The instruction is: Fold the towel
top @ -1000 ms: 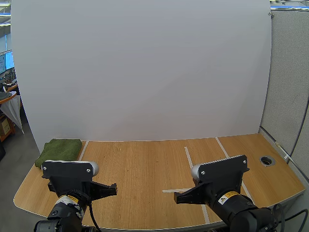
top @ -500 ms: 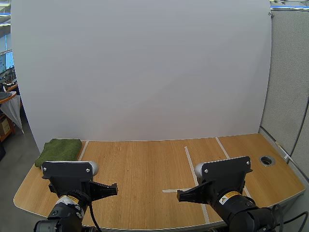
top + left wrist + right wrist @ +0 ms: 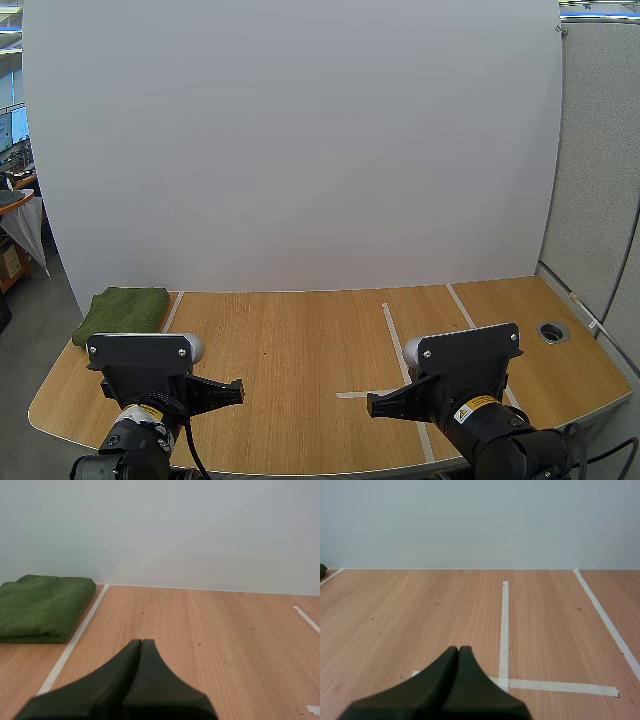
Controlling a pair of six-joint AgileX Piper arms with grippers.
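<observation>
A green towel (image 3: 124,311) lies folded flat at the back left of the wooden table, just left of a white tape line. It is also ahead and to the side of my left gripper's tips, as the folded towel (image 3: 42,607). My left gripper (image 3: 141,642) is shut on nothing, its fingers together as one dark wedge low over bare wood. In the high view the left gripper (image 3: 236,387) sits near the table's front left. My right gripper (image 3: 459,649) is shut on nothing too, over a tape corner. The right gripper (image 3: 372,403) is at the front right.
White tape lines (image 3: 395,333) cross the table's right half, and another tape line (image 3: 171,311) runs beside the towel. A round cable hole (image 3: 553,332) sits near the far right edge. A white backdrop stands behind the table (image 3: 300,340).
The right arm shifted slightly toward the front right between one second ago and half a second ago. Since then nothing has moved.
</observation>
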